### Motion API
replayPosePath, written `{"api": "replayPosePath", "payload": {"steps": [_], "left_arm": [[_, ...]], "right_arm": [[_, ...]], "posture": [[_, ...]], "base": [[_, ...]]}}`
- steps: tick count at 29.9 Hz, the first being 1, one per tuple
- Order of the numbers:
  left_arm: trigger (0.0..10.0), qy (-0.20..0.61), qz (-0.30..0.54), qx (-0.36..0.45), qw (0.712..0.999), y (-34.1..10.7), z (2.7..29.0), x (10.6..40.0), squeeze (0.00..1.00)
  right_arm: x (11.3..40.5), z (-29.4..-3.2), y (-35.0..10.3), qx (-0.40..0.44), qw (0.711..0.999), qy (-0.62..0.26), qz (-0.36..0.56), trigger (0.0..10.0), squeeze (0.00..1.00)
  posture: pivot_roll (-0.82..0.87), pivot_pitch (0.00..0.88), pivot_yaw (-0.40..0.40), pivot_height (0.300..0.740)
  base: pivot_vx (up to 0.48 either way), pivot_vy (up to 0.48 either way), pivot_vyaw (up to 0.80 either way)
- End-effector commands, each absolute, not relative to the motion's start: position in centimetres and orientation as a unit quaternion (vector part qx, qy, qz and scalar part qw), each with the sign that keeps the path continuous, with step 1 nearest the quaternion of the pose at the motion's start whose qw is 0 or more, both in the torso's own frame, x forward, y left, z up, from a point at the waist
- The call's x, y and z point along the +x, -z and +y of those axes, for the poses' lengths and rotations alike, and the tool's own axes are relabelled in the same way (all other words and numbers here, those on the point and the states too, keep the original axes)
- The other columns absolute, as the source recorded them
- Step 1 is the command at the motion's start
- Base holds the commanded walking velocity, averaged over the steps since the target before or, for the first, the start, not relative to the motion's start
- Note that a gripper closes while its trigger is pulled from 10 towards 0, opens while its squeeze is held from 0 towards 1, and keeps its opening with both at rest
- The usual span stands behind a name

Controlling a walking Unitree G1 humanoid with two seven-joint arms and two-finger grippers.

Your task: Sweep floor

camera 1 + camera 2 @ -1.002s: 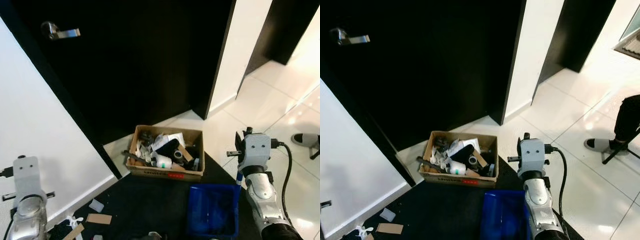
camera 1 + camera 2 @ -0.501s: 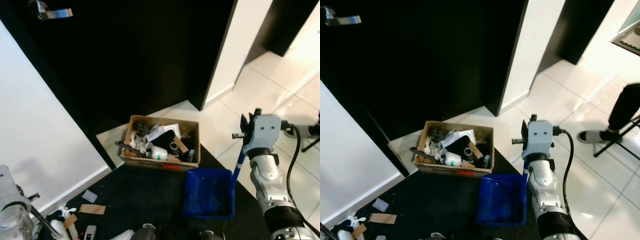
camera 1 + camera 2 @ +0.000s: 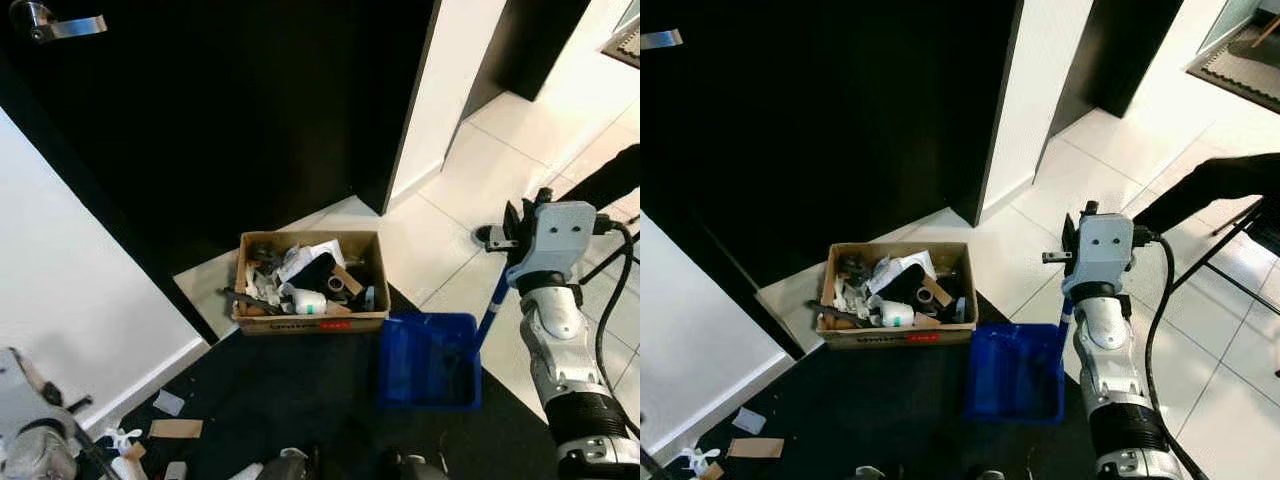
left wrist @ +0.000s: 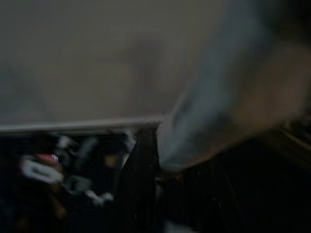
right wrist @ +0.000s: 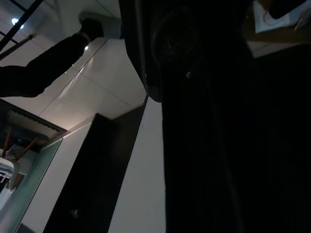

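A blue dustpan (image 3: 430, 360) rests on the black mat (image 3: 300, 400) just right of a cardboard box (image 3: 305, 322) full of rubbish. Its blue handle (image 3: 490, 308) rises to my right gripper (image 3: 514, 228), which is shut on it. My left arm (image 3: 30, 425) is low at the left, with a thin dark broom handle (image 3: 88, 452) running down from it. In the blurred left wrist view that handle (image 4: 141, 179) runs between the fingers. Litter lies near the wall: a clear plastic scrap (image 3: 168, 402), a cardboard piece (image 3: 176, 428) and white bits (image 3: 120, 445).
A black door (image 3: 230, 100) with a metal lever (image 3: 60, 25) stands behind the box, beside a white wall (image 3: 70, 260). White tiles (image 3: 470, 180) spread to the right. A person's dark leg (image 3: 1220, 180) and shoe (image 3: 486, 235) are close behind my right arm.
The camera has swung right. My right arm carried the dustpan forward, up beside the box. My left arm sank lower in view. A person's leg moved in at the right.
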State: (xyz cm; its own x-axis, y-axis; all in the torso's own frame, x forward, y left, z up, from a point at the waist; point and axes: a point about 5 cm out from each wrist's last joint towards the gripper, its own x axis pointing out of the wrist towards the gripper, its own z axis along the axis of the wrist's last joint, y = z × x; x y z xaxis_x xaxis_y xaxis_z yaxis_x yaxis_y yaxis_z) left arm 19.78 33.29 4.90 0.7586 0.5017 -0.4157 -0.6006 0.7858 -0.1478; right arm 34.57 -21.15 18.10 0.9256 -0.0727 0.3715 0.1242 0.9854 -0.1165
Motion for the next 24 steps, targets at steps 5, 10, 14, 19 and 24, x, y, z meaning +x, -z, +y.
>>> {"api": "replayPosePath", "payload": {"steps": [5, 10, 14, 19, 24], "left_arm": [[10.0, -0.179, 0.228, -0.253, 0.923, -4.2, 26.0, 20.8, 0.0], [10.0, -0.132, 0.234, -0.277, 0.923, -5.4, 23.1, 21.7, 0.0], [10.0, -0.112, 0.23, -0.29, 0.922, -6.8, 21.4, 22.7, 0.0], [10.0, -0.134, 0.206, -0.299, 0.922, -7.9, 21.1, 24.2, 0.0], [10.0, -0.146, 0.19, -0.315, 0.918, -8.9, 21.0, 25.4, 0.0]], "right_arm": [[34.2, -20.3, -17.5, -0.055, 0.979, 0.045, -0.19, 10.0, 0.0], [34.1, -19.9, -16.9, -0.053, 0.981, 0.041, -0.184, 10.0, 0.0], [33.9, -19.6, -16.6, -0.049, 0.981, 0.042, -0.18, 10.0, 0.0], [33.9, -19.4, -16.5, -0.046, 0.982, 0.041, -0.18, 10.0, 0.0], [33.8, -18.5, -16.0, -0.049, 0.984, 0.011, -0.173, 10.0, 0.0]], "posture": [[0.03, 0.277, 0.007, 0.74], [0.04, 0.274, 0.019, 0.74], [0.04, 0.272, 0.027, 0.74], [0.04, 0.27, 0.03, 0.74], [0.04, 0.269, 0.032, 0.74]], "base": [[0.0, 0.0, 0.0], [0.0, 0.0, 0.0], [0.0, 0.0, 0.0], [0.0, 0.0, 0.0], [0.0, 0.0, 0.0]]}}
